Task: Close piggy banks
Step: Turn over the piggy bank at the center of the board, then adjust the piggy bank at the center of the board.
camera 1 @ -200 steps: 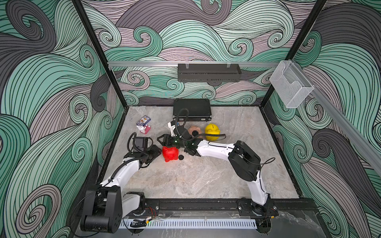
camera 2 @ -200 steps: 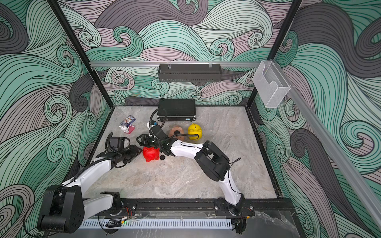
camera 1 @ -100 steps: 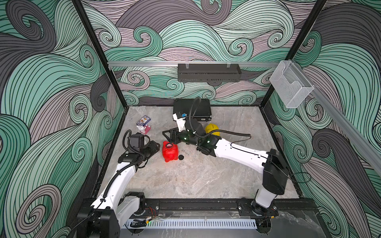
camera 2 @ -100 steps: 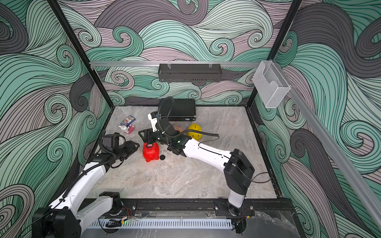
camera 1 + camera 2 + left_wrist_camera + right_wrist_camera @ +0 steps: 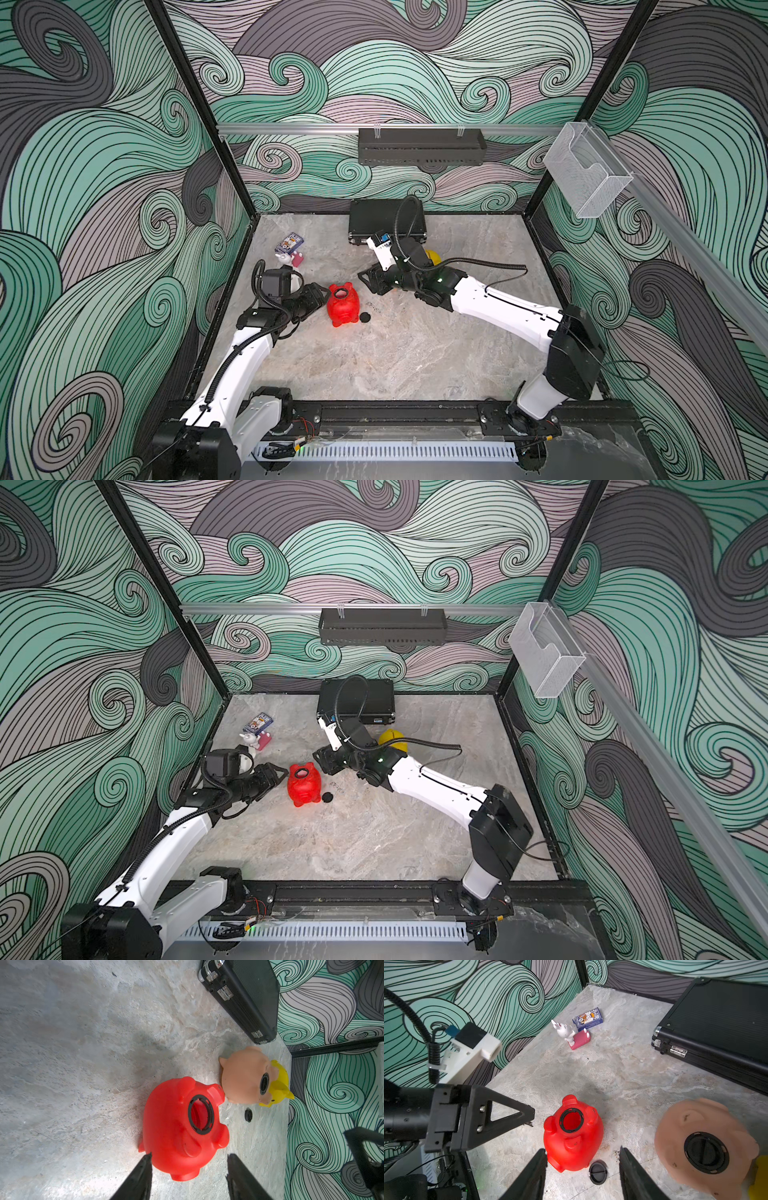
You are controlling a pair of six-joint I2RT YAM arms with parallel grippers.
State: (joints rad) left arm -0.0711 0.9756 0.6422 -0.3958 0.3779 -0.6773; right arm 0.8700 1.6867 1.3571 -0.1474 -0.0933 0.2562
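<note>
light was bright, even and diffuse, with only soft shadows on the marble tabletop. the red piggy bank glowed oversaturated; the peach-pink piggy bank was blurred up close.

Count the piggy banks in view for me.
3. Red glossy plastic pig, belly-up, near the left arm; peach-pink plastic pig beside it, hidden under the right arm in both top views; yellow plastic pig just beyond it.

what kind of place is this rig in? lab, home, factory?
Probably a lab test cell, not a home: swirl-printed wall panels box in a marble-look tabletop, two arms are bolted to its front rail, and the props are toys like the red piggy bank.
</note>
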